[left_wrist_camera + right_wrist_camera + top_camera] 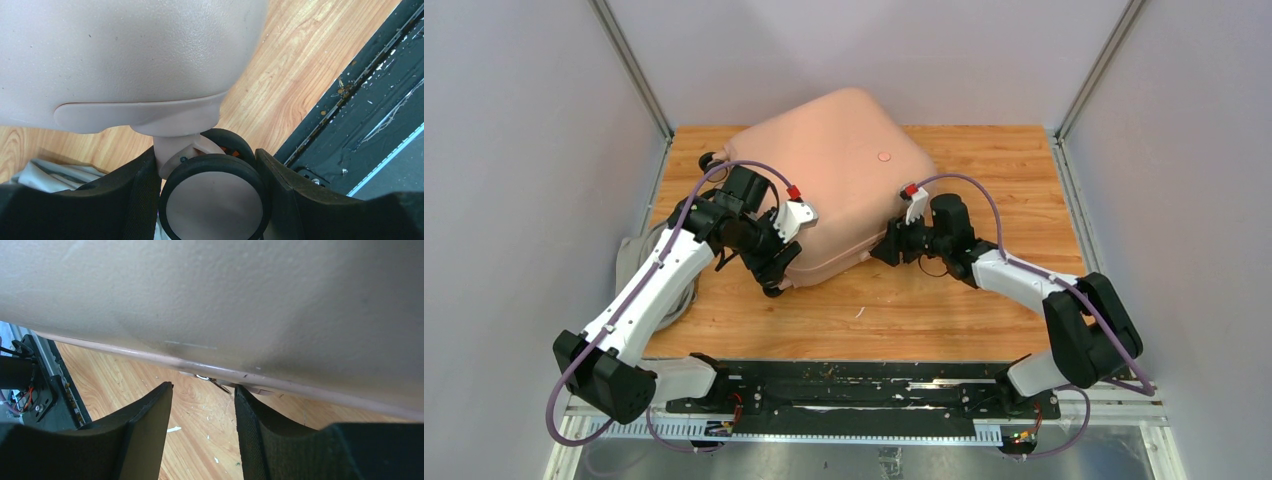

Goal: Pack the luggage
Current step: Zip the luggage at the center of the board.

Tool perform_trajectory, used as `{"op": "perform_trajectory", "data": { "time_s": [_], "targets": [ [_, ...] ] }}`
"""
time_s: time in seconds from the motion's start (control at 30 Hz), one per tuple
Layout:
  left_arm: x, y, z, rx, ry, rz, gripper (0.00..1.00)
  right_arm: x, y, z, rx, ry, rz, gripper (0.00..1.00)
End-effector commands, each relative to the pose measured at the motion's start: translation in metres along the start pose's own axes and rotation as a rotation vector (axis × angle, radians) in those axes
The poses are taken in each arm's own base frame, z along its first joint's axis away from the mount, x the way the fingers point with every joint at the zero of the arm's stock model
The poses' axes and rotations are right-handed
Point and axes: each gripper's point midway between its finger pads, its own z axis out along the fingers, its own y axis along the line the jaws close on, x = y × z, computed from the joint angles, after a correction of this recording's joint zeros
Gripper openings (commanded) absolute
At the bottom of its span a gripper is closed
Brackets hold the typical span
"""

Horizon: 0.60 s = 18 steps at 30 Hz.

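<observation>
Wheel (215,200) of luggage (839,170): pinched between left gripper (205,152) fingers. Luggage: pink, closed, flat on table (984,290), far centre-left. Right gripper (202,386): jaws spread, empty, at the near seam beside zip pull (212,381). Cloth (634,255): table's left edge.

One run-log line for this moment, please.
luggage: lid down, on table | left claw: clamped on wheel | right claw: open at seam, empty

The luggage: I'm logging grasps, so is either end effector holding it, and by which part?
The left end effector grips the luggage by a corner wheel; the right end effector is open, holding nothing.
</observation>
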Motion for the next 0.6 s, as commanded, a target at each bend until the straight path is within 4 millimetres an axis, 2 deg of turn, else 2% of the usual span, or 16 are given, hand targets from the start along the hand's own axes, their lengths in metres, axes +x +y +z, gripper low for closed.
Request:
{"op": "perform_trajectory", "data": {
  "time_s": [0.0, 0.13, 0.3, 0.5, 0.57],
  "targets": [
    [-0.0585, -0.0020, -0.0158, 0.004, -0.228, 0.166, 0.00, -0.0244, 0.0016, 0.0026, -0.035, -0.068, -0.032, 0.50],
    [-0.0584, -0.0022, -0.0150, 0.007, -0.226, 0.163, 0.00, -0.0307, 0.0041, 0.0012, -0.044, -0.098, -0.042, 0.43],
    [-0.0591, -0.0023, -0.0163, 0.005, -0.230, 0.164, 0.00, -0.0289, 0.0039, 0.0032, -0.048, -0.097, -0.033, 0.32],
    [-0.0588, -0.0027, -0.0168, 0.005, -0.231, 0.162, 0.00, -0.0254, -0.0002, 0.0047, -0.034, -0.112, -0.014, 0.15],
    [-0.0594, -0.0030, -0.0178, 0.004, -0.235, 0.161, 0.00, -0.0258, -0.0001, 0.0045, -0.033, -0.121, -0.016, 0.05]
  ]
}}
